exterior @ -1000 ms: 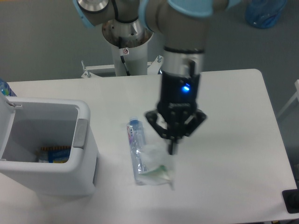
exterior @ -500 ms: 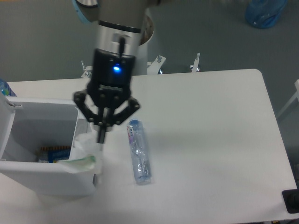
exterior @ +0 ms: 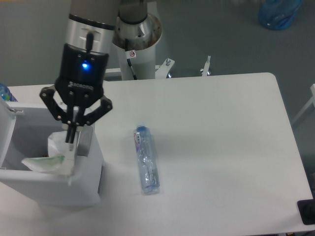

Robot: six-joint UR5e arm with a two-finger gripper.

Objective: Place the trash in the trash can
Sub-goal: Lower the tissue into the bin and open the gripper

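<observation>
Floor: the dull grey floor (exterior: 34, 44) spreads behind my table and runs down its right side.
Table: my broad white rectangular table (exterior: 221, 147) has rounded corners and a smooth, matt top.
Far corner: a translucent blue plastic bag (exterior: 278, 12) sits on the floor at top right, well apart from the table.
Right edge: a white frame piece (exterior: 309, 105) pokes in, too cropped for me to identify.
Lower right: a small black block (exterior: 307, 212) sits at the table's corner.
Light: even and soft, shadows faint.

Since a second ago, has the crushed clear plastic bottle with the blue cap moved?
No. The crushed clear plastic bottle lies at the same spot on the white table, right of the white rectangular bin. Only the hand with the crumpled white wrapper moved left, over the bin.
</observation>
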